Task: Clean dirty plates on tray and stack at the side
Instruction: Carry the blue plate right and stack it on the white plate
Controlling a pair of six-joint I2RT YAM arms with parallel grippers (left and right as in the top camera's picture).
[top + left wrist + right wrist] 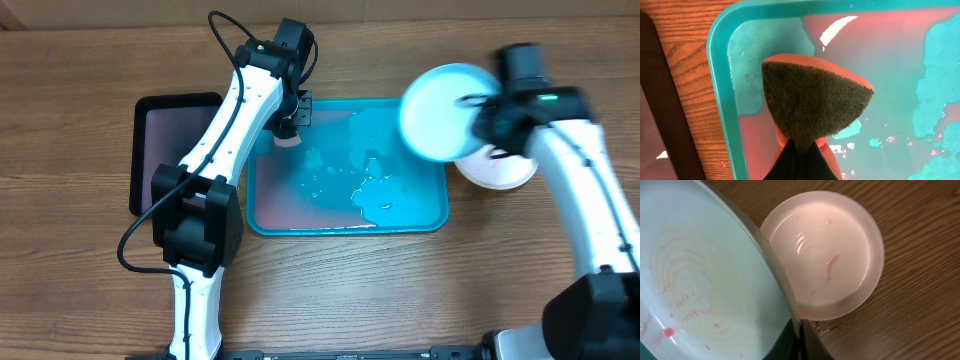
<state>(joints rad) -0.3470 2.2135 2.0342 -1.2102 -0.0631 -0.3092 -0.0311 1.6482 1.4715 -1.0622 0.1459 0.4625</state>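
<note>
My right gripper (480,106) (799,330) is shut on the rim of a light blue plate (443,112) (700,270). It holds the plate tilted in the air over the right end of the turquoise tray (345,228). Faint red smears and drops show on the plate's face. A white plate (497,176) (826,255) with thin red streaks lies on the table right of the tray, partly under the held plate. My left gripper (288,126) (802,156) is shut on an orange sponge (288,140) (810,100), dark scouring side facing the camera, over the tray's far left corner (720,75).
Reddish water and wet patches (385,195) cover the tray floor. A smaller black tray (160,150) lies left of the turquoise one, with my left arm crossing over its right edge. Bare wooden table (400,290) runs along the front.
</note>
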